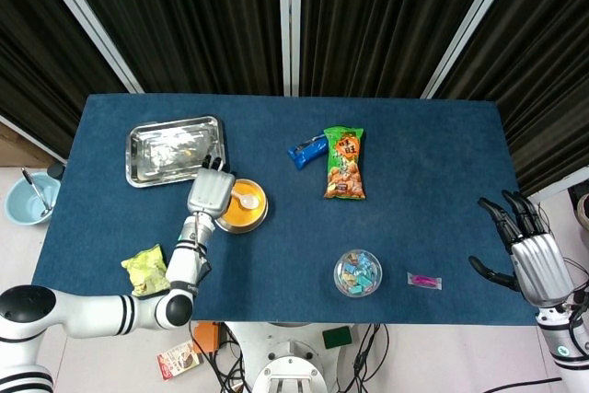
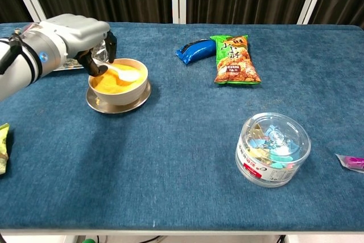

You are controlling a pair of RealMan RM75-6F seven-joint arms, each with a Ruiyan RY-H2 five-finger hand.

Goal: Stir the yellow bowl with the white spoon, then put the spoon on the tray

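Dark blue table cloth; yellow bowl with a white spoon; shiny silver tray; green-and-orange snack bag; blue packet.
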